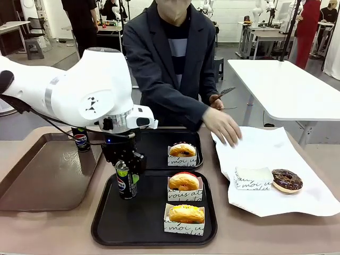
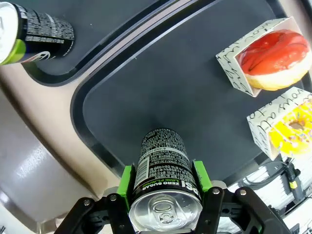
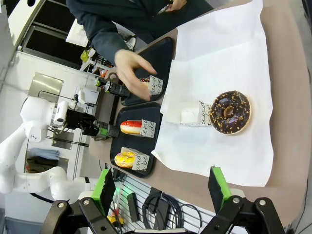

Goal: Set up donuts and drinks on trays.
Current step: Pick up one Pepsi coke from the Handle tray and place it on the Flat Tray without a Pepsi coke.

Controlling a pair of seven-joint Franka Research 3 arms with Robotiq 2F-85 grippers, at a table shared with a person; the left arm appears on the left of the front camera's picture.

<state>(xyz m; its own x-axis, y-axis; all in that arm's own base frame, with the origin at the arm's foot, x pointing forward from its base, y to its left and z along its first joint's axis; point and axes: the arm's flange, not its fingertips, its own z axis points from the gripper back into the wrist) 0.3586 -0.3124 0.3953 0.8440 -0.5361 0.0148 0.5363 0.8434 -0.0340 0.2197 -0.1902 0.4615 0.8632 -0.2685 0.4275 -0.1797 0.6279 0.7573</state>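
Near black tray point(image 1: 106, 226), at table's near edge: two sleeved donuts along right rim, red-glazed donut point(image 1: 184, 181) toward far right corner, yellow donut point(image 1: 186, 214) toward near right corner; left half bare. Pepsi can point(image 1: 125, 180) upright over far left corner of this tray, clamped across its upper body by left gripper point(image 1: 126, 171), green pads pressed on opposite sides, silver top up; base contact with tray floor not determinable. Far black tray point(image 1: 154, 139), just behind: one sleeved orange donut point(image 1: 183, 150) at right rim, second can point(image 2: 34, 31) standing near its left corner. Third can point(image 1: 81, 139) on brown tray point(image 1: 32, 183), at far edge. White paper sheet point(image 1: 276, 154) toward table's right edge: chocolate donut point(image 1: 287, 180) unsleeved, empty paper sleeve point(image 1: 253, 178) just beside it; person's hand point(image 1: 223, 125) in the air near sheet's far left corner. Right gripper point(image 3: 161, 192) raised off to the side of the sheet, jaws wide apart, empty. Handling, judged: can rigid, smooth, likely slippery, thin-walled, tall and tippable; hold mid-body, moderate squeeze, set flat. Donuts soft, glaze easily marred; hold by paper sleeve, not icing.
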